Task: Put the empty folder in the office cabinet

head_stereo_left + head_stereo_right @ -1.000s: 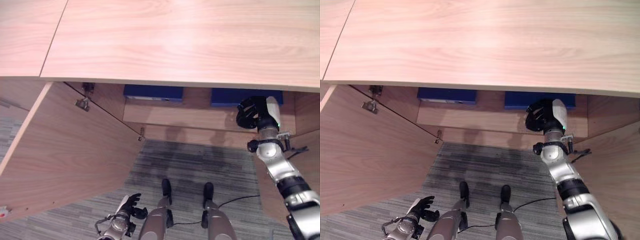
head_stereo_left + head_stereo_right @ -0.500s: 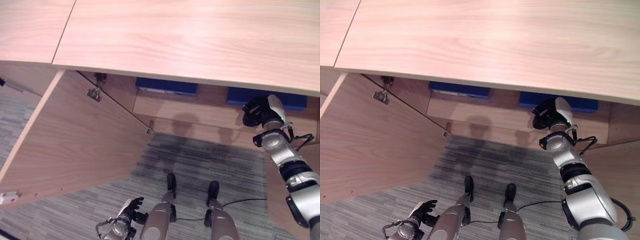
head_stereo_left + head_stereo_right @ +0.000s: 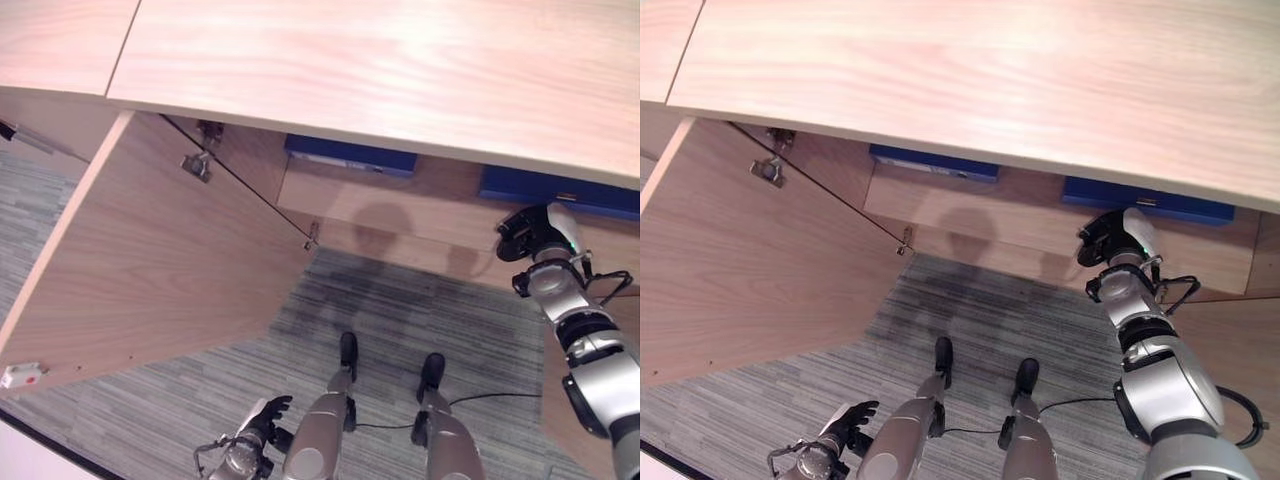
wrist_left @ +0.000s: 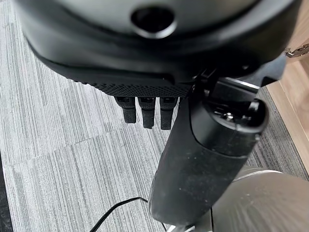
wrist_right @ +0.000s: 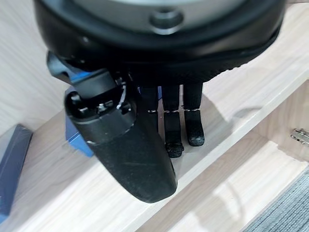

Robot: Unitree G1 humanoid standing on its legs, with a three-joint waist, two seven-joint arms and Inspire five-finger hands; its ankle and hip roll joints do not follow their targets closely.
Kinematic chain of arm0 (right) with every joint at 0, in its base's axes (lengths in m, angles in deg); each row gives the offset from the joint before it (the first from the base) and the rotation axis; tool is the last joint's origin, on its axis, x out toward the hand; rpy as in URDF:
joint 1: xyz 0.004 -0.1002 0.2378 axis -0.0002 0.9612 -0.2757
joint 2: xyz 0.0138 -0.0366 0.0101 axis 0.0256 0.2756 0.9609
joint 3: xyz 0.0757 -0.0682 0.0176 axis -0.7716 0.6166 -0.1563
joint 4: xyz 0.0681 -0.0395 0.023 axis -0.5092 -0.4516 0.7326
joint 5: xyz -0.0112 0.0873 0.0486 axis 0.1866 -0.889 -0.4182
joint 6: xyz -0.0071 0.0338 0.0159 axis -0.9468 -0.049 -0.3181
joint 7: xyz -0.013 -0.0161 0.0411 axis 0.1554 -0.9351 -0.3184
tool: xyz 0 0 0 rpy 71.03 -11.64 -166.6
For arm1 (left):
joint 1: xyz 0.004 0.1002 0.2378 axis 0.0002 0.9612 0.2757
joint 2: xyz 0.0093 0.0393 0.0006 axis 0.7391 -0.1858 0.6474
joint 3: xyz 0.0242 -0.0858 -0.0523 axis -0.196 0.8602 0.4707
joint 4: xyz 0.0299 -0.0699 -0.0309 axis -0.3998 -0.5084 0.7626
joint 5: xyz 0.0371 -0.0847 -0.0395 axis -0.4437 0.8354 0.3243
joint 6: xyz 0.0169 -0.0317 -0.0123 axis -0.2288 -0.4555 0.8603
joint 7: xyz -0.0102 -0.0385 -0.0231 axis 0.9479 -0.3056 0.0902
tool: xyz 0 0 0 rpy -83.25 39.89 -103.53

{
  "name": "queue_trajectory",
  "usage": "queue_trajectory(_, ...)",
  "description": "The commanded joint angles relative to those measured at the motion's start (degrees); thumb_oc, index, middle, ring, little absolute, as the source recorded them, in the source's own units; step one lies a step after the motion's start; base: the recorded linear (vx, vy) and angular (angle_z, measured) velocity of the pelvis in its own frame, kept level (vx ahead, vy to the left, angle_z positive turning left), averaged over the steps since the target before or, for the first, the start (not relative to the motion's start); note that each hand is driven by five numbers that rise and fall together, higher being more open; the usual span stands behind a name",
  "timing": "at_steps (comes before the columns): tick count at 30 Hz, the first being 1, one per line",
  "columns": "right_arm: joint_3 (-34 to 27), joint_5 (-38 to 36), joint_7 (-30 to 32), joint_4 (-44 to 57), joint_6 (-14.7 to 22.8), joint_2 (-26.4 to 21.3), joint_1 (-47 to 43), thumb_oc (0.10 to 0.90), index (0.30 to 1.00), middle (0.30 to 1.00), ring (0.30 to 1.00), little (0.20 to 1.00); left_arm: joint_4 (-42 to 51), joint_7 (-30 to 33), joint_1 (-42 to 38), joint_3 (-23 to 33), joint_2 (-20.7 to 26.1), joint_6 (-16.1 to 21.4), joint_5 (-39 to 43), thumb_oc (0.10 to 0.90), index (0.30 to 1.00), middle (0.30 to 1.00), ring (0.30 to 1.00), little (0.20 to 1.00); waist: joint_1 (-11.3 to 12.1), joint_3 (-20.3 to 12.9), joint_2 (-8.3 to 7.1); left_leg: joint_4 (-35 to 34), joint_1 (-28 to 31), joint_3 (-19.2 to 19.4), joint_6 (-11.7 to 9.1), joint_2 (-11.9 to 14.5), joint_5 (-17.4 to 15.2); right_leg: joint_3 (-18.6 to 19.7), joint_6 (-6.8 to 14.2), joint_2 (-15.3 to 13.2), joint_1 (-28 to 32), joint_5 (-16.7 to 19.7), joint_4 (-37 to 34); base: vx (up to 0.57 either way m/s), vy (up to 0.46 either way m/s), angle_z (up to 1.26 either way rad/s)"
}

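Right hand [image 3: 1110, 238] has drawn back (folder [image 3: 1140, 201] shelved).

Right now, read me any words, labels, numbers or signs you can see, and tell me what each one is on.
No text is readable.
Blue folders on the cabinet shelf: pale marks on the edges, too small to read.
Open cabinet door: small white tag with a red spot, no legible print.

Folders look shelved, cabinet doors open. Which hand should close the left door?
Left, probably. The left hand hangs low over the carpet on the same side as the open left door. The right hand is across at the shelf, near a blue folder.
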Motion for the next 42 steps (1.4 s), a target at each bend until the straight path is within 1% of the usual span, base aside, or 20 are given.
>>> queue_trajectory(1,4.4,-0.6,2.4,-1.1,0.6,-6.1,-8.6,0.4,0.3,0.3,0.3,0.3,-0.3,0.3,1.8,-3.8,2.7,0.1,1.4,0.8,0.9,0.9,0.9,0.9,1.7,-0.9,-0.05,-0.3,4.8,-1.8,-5.0,1.5,-6.6,4.1,3.3,-3.5,-5.6,-8.4,9.9,0.0,0.0,0.0)
queue_trajectory(2,4.4,-0.6,2.4,-1.1,0.6,-6.1,-8.6,0.4,0.3,0.3,0.3,0.3,-0.3,0.3,1.8,-3.8,2.7,0.1,1.4,0.8,0.9,0.9,0.9,0.9,1.7,-0.9,-0.04,-0.3,4.8,-1.8,-5.0,1.5,-6.6,4.1,3.3,-3.5,-5.6,-8.4,10.0,0.0,0.0,0.0)
queue_trajectory(3,5.7,0.4,2.4,-1.4,0.6,-7.2,-10.5,0.4,0.3,0.3,0.3,0.3,-0.3,0.2,2.0,-4.1,2.9,0.2,1.1,0.8,0.9,0.9,0.9,0.9,1.9,-1.0,0.17,-0.4,4.4,-1.9,-5.1,1.5,-6.4,4.0,3.3,-3.5,-6.1,-8.4,10.1,0.0,0.0,0.0)
queue_trajectory(6,7.4,1.0,2.7,-1.6,0.7,-8.6,-14.1,0.4,0.3,0.3,0.3,0.3,-0.5,-0.1,1.9,-4.3,3.3,0.3,0.8,0.8,0.9,0.9,0.9,0.9,2.3,-1.1,0.36,-0.4,3.8,-2.1,-5.2,1.5,-6.2,3.9,3.3,-3.5,-6.6,-8.4,10.1,0.0,0.0,0.0)
queue_trajectory(16,12.3,-2.6,3.2,-4.0,0.4,-14.4,-27.2,0.4,0.3,0.3,0.3,0.3,-0.3,-0.4,2.6,-5.8,4.9,0.5,0.8,0.8,0.9,0.9,0.9,0.9,3.7,-2.1,0.71,-0.4,2.9,-3.3,-5.6,1.1,-5.8,3.4,3.1,-3.7,-7.5,-8.7,10.8,0.01,-0.005,0.06)
queue_trajectory(18,14.6,-2.9,3.1,-4.2,0.4,-15.3,-30.5,0.4,0.3,0.3,0.3,0.3,-0.4,-0.3,2.2,-5.7,5.1,0.5,1.3,0.8,0.9,0.9,0.9,0.9,3.9,-2.3,0.65,-0.4,2.6,-3.6,-5.7,1.1,-5.8,3.3,3.0,-3.6,-7.9,-8.8,11.1,0.0,0.0,0.0)
queue_trajectory(23,15.9,-4.6,3.0,-4.8,0.5,-15.0,-34.2,0.4,0.3,0.3,0.3,0.3,-1.3,-0.1,1.4,-5.8,5.6,0.3,1.1,0.8,0.9,0.9,0.9,0.9,4.0,-2.6,0.47,-0.4,2.4,-3.9,-5.7,1.2,-5.7,3.2,2.9,-3.4,-8.1,-8.9,11.1,0.0,-0.007,0.08)
queue_trajectory(28,15.7,-6.1,2.8,-4.0,0.7,-13.8,-34.3,0.4,0.3,0.3,0.3,0.3,-2.4,0.0,0.7,-5.3,5.4,-0.1,1.2,0.8,0.9,0.9,0.9,0.9,3.8,-2.9,-0.01,-0.4,2.8,-4.0,-5.7,1.3,-5.8,3.3,2.7,-3.0,-7.5,-9.1,11.1,0.0,0.002,0.13)
queue_trajectory(33,12.7,-7.8,3.4,-0.3,1.5,-11.7,-30.4,0.4,0.3,0.3,0.3,0.3,-4.0,0.5,-1.0,-3.9,4.8,-0.5,1.7,0.8,0.9,0.9,0.9,0.9,3.1,-3.1,-0.58,-0.4,3.7,-3.7,-5.8,1.6,-6.2,3.1,2.7,-3.0,-6.0,-9.1,10.4,0.0,0.011,0.01)
queue_trajectory(34,9.3,-8.6,4.5,5.9,2.3,-11.3,-25.8,0.4,0.3,0.3,0.3,0.3,-4.3,0.7,-1.4,-2.9,4.3,-0.8,1.9,0.8,0.9,0.9,0.9,0.9,2.6,-3.3,-0.98,-0.4,4.3,-3.5,-5.8,1.6,-6.4,3.1,2.7,-2.9,-4.9,-9.0,9.8,0.02,0.066,-0.02)
queue_trajectory(35,4.6,-10.4,5.2,13.1,3.8,-9.9,-19.5,0.4,0.3,0.3,0.3,0.3,-4.8,1.1,-2.0,-1.3,3.2,-1.4,2.1,0.8,0.9,0.9,0.9,0.9,1.8,-3.6,-1.25,-0.4,4.8,-3.3,-5.7,1.6,-6.5,3.0,2.8,-2.9,-3.8,-8.5,9.0,0.01,0.062,-0.01)
queue_trajectory(36,4.0,-10.2,5.3,13.6,3.6,-9.9,-18.9,0.4,0.3,0.3,0.3,0.3,-4.8,1.1,-1.9,-1.5,3.4,-1.4,2.1,0.8,0.9,0.9,0.9,0.9,1.9,-3.6,-1.43,-0.4,4.9,-3.3,-5.7,1.6,-6.5,3.0,2.8,-3.0,-3.6,-8.5,8.9,0.07,0.128,-0.04)
queue_trajectory(37,-6.6,-12.3,5.5,26.7,6.0,-4.2,-2.1,0.4,0.3,0.3,0.3,0.3,-5.8,1.8,-2.0,0.3,1.1,-2.5,0.4,0.8,0.9,0.9,0.9,0.9,0.0,-4.7,-2.41,-0.4,7.4,-2.9,-5.2,1.4,-7.9,2.9,2.9,-3.3,-0.5,-8.0,7.6,0.06,0.089,-0.02)
queue_trajectory(38,-7.0,-12.1,5.6,27.2,5.8,-4.1,-1.5,0.4,0.3,0.3,0.3,0.3,-5.8,1.8,-1.8,0.1,1.2,-2.5,0.3,0.8,0.9,0.9,0.9,0.9,0.1,-4.8,-2.54,-0.4,7.5,-2.9,-5.2,1.4,-7.9,2.9,2.9,-3.3,-0.3,-8.0,7.6,0.13,0.143,0.07)
queue_trajectory(39,-10.2,-12.6,4.1,32.8,6.7,0.2,8.2,0.4,0.3,0.3,0.3,0.3,-5.9,1.8,-1.9,1.9,0.0,-3.1,0.0,0.8,0.9,0.9,0.9,0.9,-1.1,-5.5,-3.29,-0.4,9.2,-2.5,-4.8,1.3,-8.6,2.8,3.1,-3.3,1.5,-8.0,7.3,0.07,0.056,0.03)
queue_trajectory(40,-10.6,-12.5,4.1,33.4,6.5,0.4,8.9,0.541,0.512,0.512,0.512,0.512,-5.8,1.8,-1.6,1.7,0.2,-3.1,0.0,0.8,0.9,0.9,0.9,0.9,-1.1,-5.5,-3.45,-0.4,9.4,-2.5,-4.8,1.3,-8.7,2.7,3.2,-3.3,1.8,-8.0,7.2,0.09,0.081,0.01)
queue_trajectory(41,-11.5,-12.4,3.5,35.4,7.1,2.7,13.1,0.767,0.851,0.851,0.851,0.851,-5.6,1.7,-1.7,2.5,-0.4,-3.2,0.2,0.8,0.9,0.9,0.9,0.9,-1.6,-6.0,-3.79,-0.4,10.3,-2.4,-4.5,1.2,-9.0,2.6,3.3,-3.4,2.7,-8.0,7.3,0.05,0.057,-0.08)
queue_trajectory(42,-13.0,-11.8,3.1,37.2,7.1,4.6,17.8,0.8,0.9,0.9,0.9,0.9,-5.4,1.7,-1.4,3.3,-0.7,-3.3,0.5,0.8,0.9,0.9,0.9,0.9,-2.0,-6.5,-4.26,-0.4,11.7,-2.4,-4.2,1.1,-9.4,2.4,3.4,-3.6,3.9,-8.1,7.4,0.05,0.057,-0.08)
